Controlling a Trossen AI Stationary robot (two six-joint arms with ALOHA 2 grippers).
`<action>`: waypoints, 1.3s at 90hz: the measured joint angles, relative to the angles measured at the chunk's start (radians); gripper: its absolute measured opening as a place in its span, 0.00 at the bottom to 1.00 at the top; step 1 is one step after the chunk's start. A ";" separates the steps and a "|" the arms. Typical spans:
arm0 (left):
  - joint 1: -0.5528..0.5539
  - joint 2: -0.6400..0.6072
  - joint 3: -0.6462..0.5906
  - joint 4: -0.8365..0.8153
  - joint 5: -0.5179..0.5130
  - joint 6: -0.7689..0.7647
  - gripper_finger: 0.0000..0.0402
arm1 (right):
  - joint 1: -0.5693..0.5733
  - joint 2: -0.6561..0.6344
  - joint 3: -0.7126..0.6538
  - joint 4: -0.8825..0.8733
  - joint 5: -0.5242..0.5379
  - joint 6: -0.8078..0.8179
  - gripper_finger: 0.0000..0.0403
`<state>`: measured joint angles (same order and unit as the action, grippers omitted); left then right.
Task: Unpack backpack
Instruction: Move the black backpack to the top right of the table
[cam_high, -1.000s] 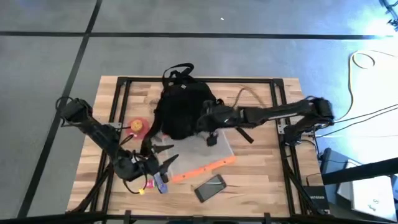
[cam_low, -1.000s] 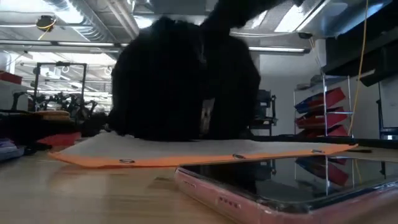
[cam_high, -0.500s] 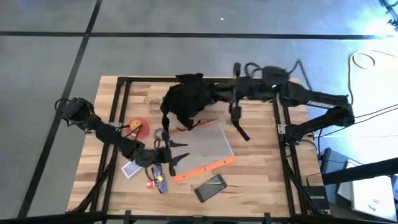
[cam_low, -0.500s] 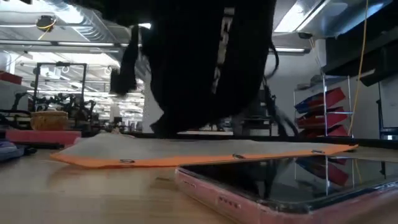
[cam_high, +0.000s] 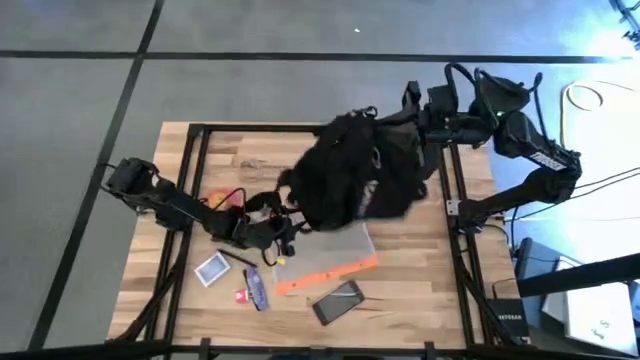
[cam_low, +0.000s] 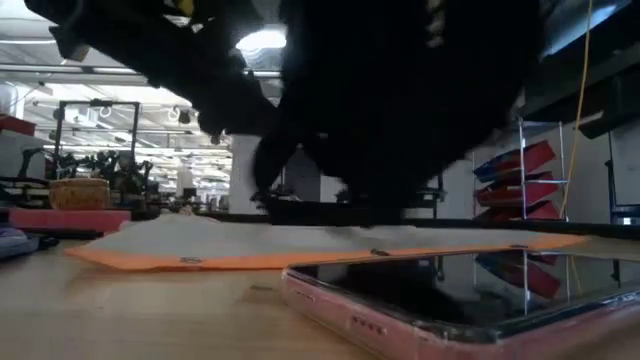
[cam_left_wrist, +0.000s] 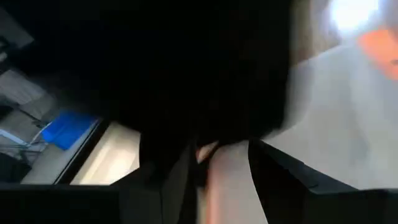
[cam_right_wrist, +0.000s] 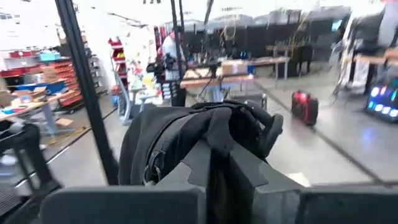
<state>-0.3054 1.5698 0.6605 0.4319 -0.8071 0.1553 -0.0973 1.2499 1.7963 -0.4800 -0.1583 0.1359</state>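
Our right gripper (cam_high: 418, 112), arm raised and reaching over the table's (cam_high: 420, 270) far right edge, is clamped on the backpack (cam_high: 358, 182), hoisting it above the table. Left gripper (cam_high: 283, 222) stretches low under the backpack; finger gap unclear.
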 joint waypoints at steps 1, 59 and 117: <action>0.002 0.001 0.000 -0.001 0.000 0.003 0.38 | 0.000 0.000 0.008 -0.014 0.000 0.004 0.02; 0.111 0.003 0.000 -0.057 0.097 0.060 0.38 | -0.001 -0.006 0.417 -0.666 -0.032 0.291 0.02; 0.122 0.003 0.000 -0.031 0.102 0.050 0.38 | -0.001 0.046 0.309 -1.088 -0.487 0.533 0.02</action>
<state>-0.1834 1.5730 0.6604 0.4006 -0.7054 0.2054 -0.0978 1.2961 2.1056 -1.5681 -0.6448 0.6685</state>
